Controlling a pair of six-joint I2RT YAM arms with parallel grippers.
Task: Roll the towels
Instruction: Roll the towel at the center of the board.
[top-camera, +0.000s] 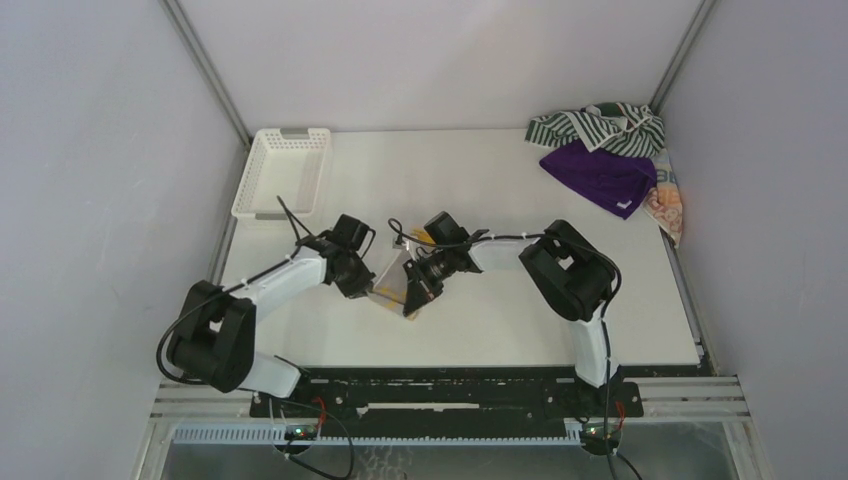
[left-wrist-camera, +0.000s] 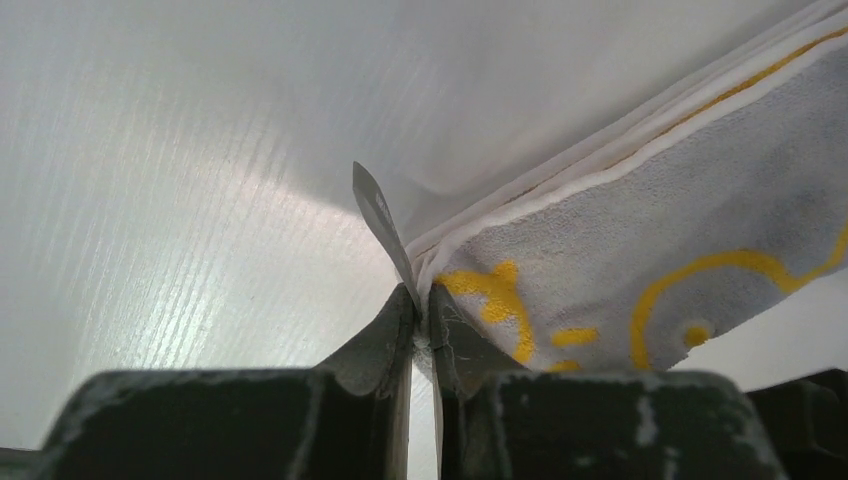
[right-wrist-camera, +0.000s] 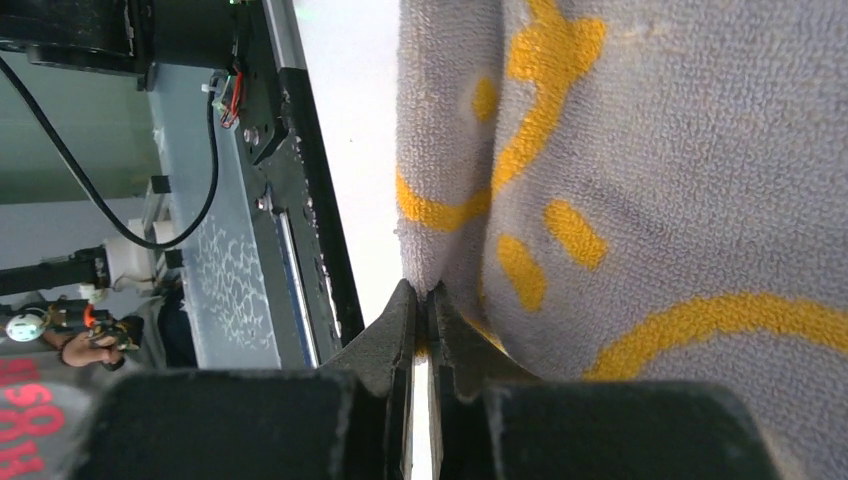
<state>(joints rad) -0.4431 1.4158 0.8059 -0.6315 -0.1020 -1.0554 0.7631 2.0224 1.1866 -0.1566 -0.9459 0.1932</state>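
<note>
Towel (left-wrist-camera: 650, 230) with yellow pattern is pinched in the closed jaws of left gripper (left-wrist-camera: 420, 305) and right gripper (right-wrist-camera: 425, 300), toward the worktop's (top-camera: 500, 320) front edge.

White arms (top-camera: 290, 272), black joints (top-camera: 212, 338), thin black cables (top-camera: 291, 216); left hand (left-wrist-camera: 420, 300), right hand (right-wrist-camera: 425, 295) scuffed black.

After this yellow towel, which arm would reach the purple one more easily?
Likely the right: the purple towel lies in the far right corner, its side. The left claw and right claw both pinch the yellow towel.
</note>
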